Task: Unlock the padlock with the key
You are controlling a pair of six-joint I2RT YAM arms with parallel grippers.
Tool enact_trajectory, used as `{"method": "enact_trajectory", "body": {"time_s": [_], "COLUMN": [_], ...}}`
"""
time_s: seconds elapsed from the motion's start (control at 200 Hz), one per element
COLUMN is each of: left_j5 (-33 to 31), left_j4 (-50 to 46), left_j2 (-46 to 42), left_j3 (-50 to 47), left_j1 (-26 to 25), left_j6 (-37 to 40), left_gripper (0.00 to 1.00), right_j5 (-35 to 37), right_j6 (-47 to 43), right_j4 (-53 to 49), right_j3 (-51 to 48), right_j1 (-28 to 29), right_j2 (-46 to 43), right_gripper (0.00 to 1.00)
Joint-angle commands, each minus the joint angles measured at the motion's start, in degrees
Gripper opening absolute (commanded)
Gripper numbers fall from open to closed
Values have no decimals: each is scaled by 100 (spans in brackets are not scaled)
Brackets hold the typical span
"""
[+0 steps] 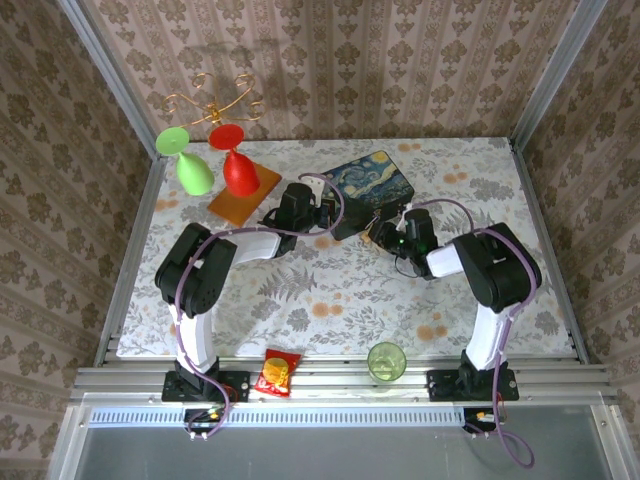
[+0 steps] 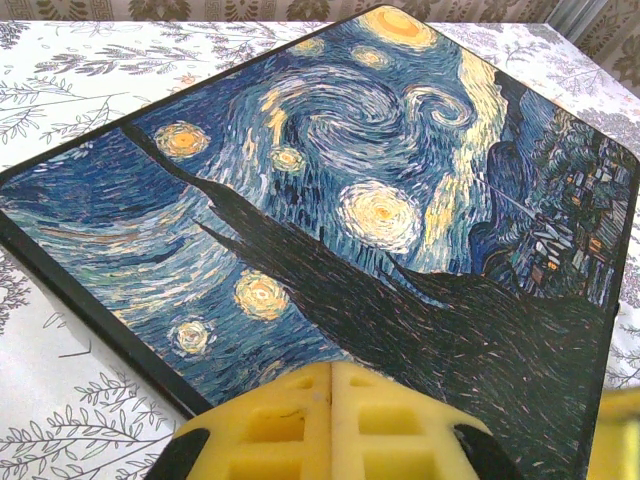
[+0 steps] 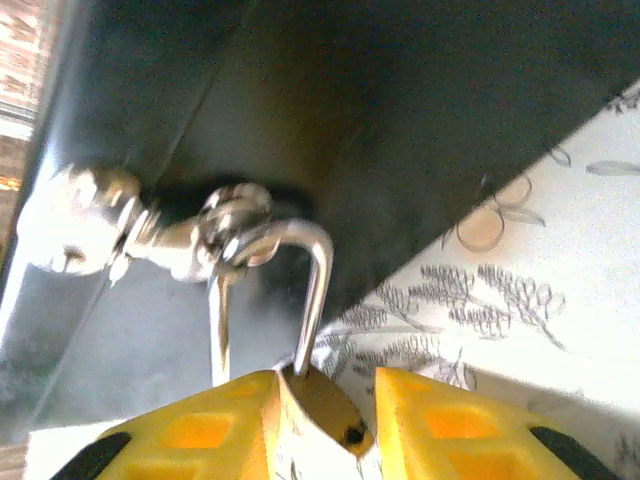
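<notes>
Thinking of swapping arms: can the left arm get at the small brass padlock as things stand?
Probably not: the small brass padlock sits between the right fingers, and the Starry Night painted box lies between it and the left fingers.

padlock [image 3: 318, 405]: brass-look body, shiny metal shackle; box [image 2: 380, 220] lid glossy paint.

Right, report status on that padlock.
Left gripper shut, over painted box. Right gripper clamps padlock body; shackle through box clasp. Nothing obstructing.
</notes>
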Motion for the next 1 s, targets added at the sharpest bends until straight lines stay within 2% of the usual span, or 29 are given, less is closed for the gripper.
{"method": "enact_trajectory", "body": {"time_s": [0.0, 0.105, 0.29, 0.44, 0.635, 0.77, 0.87, 0.995], "left_j5": [54, -4, -12, 37, 50, 41, 43, 45], "left_j4": [-1573, -1641, -1755, -1718, -1721, -1720, -1748, -1744], "left_j2": [466, 455, 532, 513, 515, 542, 557, 551], "left_j3": [-311, -270, -146, -162, -159, -150, -129, -149], "left_j1": [31, -4, -9, -31, -31, -40, -36, -34], "left_j6": [-209, -156, -134, -176, -185, -182, -178, -182], "left_gripper": [0, 0, 0, 0, 0, 0, 0, 0], "right_j5": [1219, 2247, 3257, 3583, 3757, 3620, 3634, 3750], "right_j6": [-1061, -1937, -2731, -2996, -3036, -3138, -3221, -3140], "right_j4": [-1408, -2555, -2949, -2850, -2824, -2180, -1770, -1422], "right_j3": [9, 505, 912, 983, 1120, 1014, 957, 865], "right_j1": [359, 822, 1349, 1424, 1423, 1406, 1404, 1397], "right_j2": [-522, -602, -322, -118, 108, 326, 397, 385], "right_gripper": [35, 36, 41, 48, 51, 45, 31, 20]}}
